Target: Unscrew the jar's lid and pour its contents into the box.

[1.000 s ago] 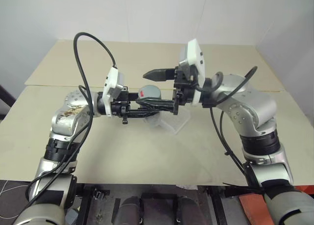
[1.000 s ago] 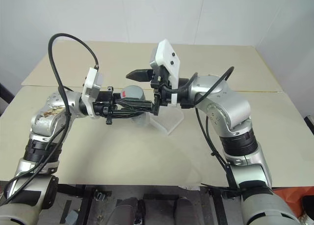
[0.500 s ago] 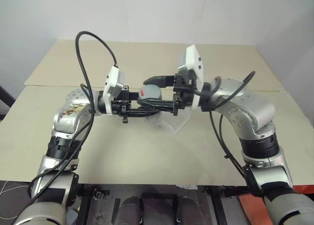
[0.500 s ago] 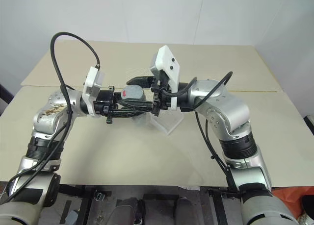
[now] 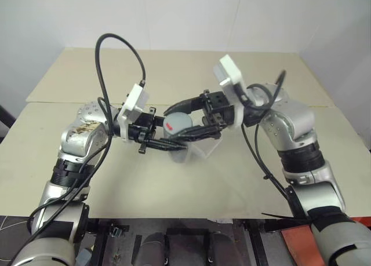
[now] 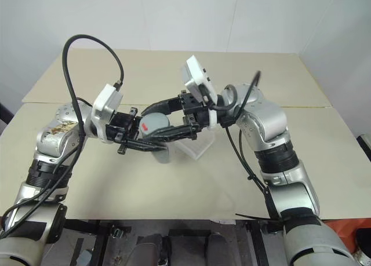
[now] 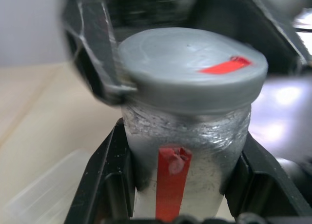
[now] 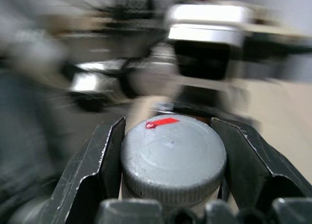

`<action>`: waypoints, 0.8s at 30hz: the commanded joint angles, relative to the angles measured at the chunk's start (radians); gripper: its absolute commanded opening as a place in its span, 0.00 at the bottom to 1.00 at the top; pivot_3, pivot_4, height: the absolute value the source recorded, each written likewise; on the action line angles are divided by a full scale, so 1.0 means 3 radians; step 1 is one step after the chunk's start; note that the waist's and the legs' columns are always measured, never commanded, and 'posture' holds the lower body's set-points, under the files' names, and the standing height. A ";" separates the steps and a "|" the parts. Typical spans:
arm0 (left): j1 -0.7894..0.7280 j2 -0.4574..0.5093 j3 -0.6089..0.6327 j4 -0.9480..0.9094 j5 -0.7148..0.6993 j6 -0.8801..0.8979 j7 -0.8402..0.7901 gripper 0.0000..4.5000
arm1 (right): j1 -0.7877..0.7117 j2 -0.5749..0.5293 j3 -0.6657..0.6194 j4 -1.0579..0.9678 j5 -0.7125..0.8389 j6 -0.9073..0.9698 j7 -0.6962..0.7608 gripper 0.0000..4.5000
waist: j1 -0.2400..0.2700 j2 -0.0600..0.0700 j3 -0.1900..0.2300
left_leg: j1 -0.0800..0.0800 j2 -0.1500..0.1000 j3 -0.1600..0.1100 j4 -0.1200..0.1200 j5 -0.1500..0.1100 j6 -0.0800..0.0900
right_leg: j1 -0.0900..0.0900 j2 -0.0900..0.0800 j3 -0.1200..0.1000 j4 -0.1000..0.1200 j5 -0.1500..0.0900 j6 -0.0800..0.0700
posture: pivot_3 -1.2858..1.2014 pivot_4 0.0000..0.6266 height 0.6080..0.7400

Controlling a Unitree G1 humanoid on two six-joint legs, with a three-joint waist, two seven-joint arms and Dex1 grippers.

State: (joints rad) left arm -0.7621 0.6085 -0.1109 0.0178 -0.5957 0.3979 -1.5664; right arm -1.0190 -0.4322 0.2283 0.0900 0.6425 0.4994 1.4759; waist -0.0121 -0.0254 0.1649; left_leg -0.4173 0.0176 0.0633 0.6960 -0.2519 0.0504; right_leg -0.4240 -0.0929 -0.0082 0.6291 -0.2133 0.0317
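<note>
Two sets of jaws meet on one small silvery-grey jar (image 7: 187, 151), which I hold in the air above the pale beige bench (image 5: 174, 185). My left gripper (image 5: 174, 143) has its jaws closed on the jar's body, one black finger on each side. My right gripper (image 8: 170, 151) has its jaws closed on the round flat grey screw lid (image 8: 173, 155), which sits on the jar. A vertical red stripe runs down the jar's clear body, and a small red mark lies near the lid's edge; neither carries any writing I can read. Just beneath and beside the jar, the shallow clear plastic box (image 5: 203, 147) rests on the bench.
</note>
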 commanded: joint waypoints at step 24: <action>0.0066 -0.0014 0.0274 0.0140 0.0048 0.0018 0.0593 0.43 | 0.0450 -0.0152 -0.0531 -0.0783 -0.0140 0.0132 -0.1184 0.99 | 0.0016 0.0001 0.0001 | -0.0011 0.0000 -0.0005 0.0001 0.0003 -0.0005 | -0.0008 -0.0002 -0.0008 0.0007 0.0000 0.0000 | 0.52 0.24 1.00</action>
State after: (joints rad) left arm -0.7295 0.6142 -0.0361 0.0633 -0.5848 0.4177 -1.3956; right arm -0.8799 -0.4803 0.0914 -0.0521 0.5684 0.5067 1.1563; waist -0.0072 -0.0250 0.1651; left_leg -0.4207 0.0173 0.0617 0.6964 -0.2511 0.0490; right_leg -0.4262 -0.0937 -0.0105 0.6310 -0.2132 0.0317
